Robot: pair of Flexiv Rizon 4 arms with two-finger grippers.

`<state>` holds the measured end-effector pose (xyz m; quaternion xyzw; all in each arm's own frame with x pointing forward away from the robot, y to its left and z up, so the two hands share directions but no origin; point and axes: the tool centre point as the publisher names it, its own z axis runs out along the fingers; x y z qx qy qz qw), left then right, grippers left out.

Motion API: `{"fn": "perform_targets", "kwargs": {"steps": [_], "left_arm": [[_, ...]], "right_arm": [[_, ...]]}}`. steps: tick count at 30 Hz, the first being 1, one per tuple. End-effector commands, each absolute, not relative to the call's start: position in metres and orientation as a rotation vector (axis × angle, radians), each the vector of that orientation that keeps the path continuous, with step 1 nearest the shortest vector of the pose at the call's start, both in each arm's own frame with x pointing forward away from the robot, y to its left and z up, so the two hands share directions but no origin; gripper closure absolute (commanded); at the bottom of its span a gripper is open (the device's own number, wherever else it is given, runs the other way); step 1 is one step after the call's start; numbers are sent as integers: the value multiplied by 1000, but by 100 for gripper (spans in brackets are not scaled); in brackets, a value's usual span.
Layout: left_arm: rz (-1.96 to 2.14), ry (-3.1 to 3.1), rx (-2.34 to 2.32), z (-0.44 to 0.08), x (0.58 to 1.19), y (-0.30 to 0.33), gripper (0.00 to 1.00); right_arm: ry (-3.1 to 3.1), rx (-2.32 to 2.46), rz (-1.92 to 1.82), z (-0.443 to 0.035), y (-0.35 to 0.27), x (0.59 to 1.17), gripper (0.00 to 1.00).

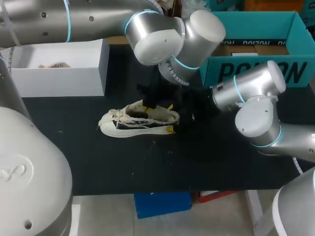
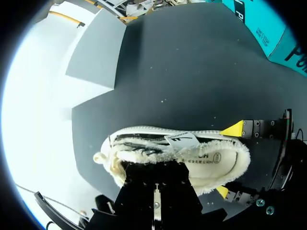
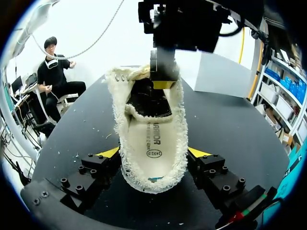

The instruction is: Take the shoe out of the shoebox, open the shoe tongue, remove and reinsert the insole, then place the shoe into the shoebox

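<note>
Shoe (image 1: pixel 140 120) was noted lying upright on its sole on the black table (image 1: pixel 211 157), outside the teal shoebox (image 1: pixel 256 49), toe toward the white box (image 1: pixel 59 69). The heel was seen clamped between the fingers of the right gripper (image 3: pixel 152 152), one yellow tip pressed to each side of the fleece collar. The left gripper (image 3: pixel 163 84) was found lowered into the shoe's mouth at the tongue (image 2: pixel 182 140); it was closed, though its tips were hidden in its own wrist view. The insole (image 3: pixel 153 143) was seen flat inside, so the tongue-opening step was judged to be in hand, with the insole work not yet done. Risks were judged as follows: a pull on the tongue could lift or drag the whole shoe if the soft collar slipped out of the heel clamp; fleece or a lace could be caught instead of the tongue; the insole could be pinned under the left gripper; the two grippers, set close over one shoe, could be brought into collision.
</note>
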<state>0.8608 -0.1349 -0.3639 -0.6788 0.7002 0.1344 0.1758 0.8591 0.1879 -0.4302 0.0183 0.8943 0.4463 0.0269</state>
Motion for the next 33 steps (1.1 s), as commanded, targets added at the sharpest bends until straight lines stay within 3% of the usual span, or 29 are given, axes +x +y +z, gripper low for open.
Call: {"fn": "perform_targets", "kwargs": {"steps": [1, 12, 13, 14, 15, 33], "left_arm": [[281, 2040, -1963, -352, 857, -127, 100], [259, 2073, -1943, -341, 851, -129, 100], [262, 2072, -1940, -342, 848, -128, 92], [261, 2070, -1939, -342, 846, -128, 51], [263, 2069, -1937, -343, 844, -128, 0], [256, 2009, -1997, -367, 839, -145, 0]], "right_arm": [[2763, 60, 1374, -433, 189, 861, 100], [2763, 60, 1374, -433, 189, 861, 100], [2763, 60, 1374, -433, 189, 861, 100], [2763, 60, 1374, -433, 189, 861, 100], [2763, 60, 1374, -433, 189, 861, 100], [2763, 60, 1374, -433, 189, 861, 100]]}}
